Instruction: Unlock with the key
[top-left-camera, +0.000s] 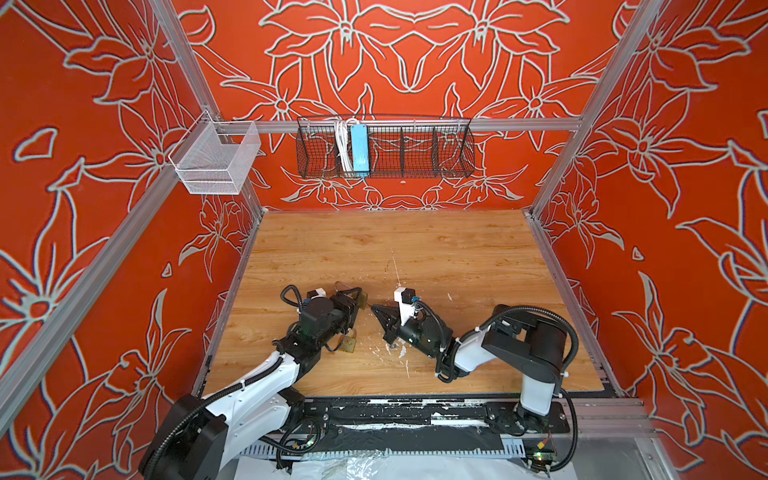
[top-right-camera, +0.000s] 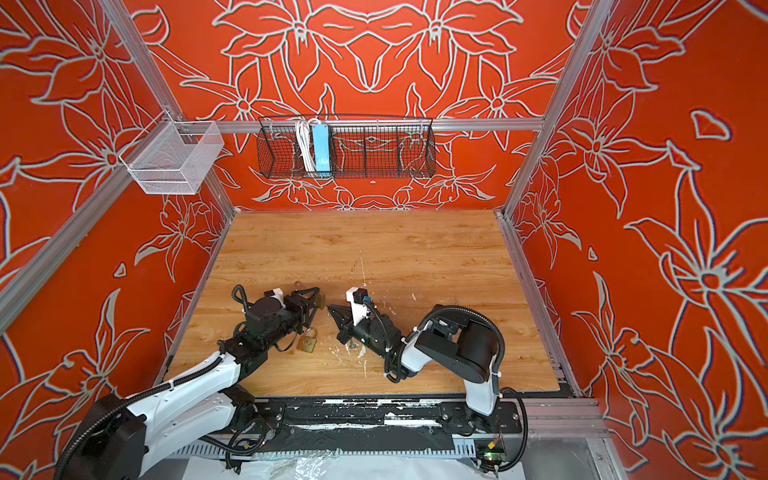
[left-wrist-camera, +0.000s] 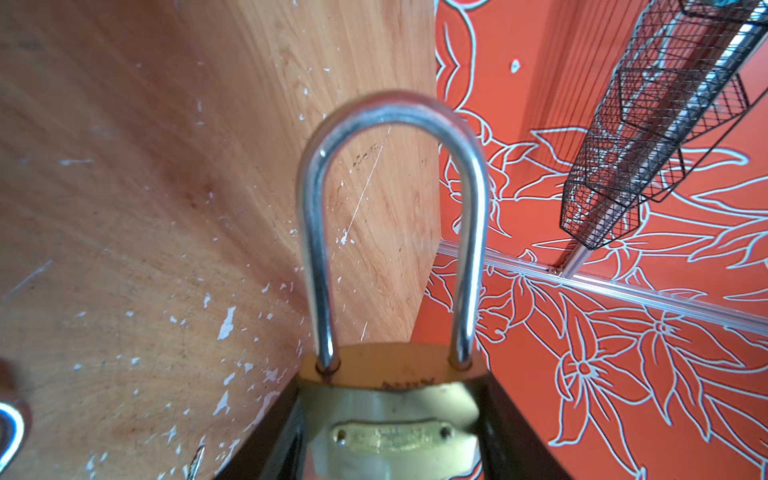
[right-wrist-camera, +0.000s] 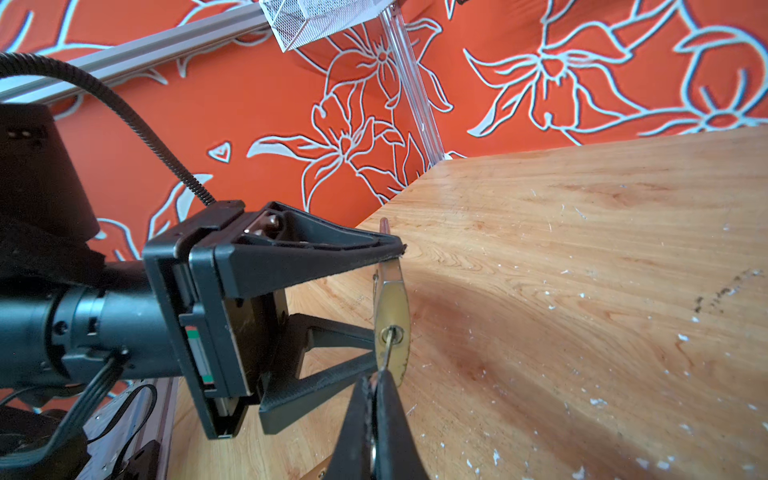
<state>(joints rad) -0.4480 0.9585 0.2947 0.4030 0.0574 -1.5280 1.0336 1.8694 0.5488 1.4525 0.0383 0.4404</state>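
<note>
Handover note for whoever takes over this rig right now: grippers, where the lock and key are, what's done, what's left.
Left gripper: shut on the brass padlock.
Right gripper: shut on the key, whose blade sits in the keyhole.
A second padlock lies on the table beside the left arm.
Done: padlock grasped, key inserted.
Left: turn the key. The shackle sits in both holes, so it looks locked.
</note>
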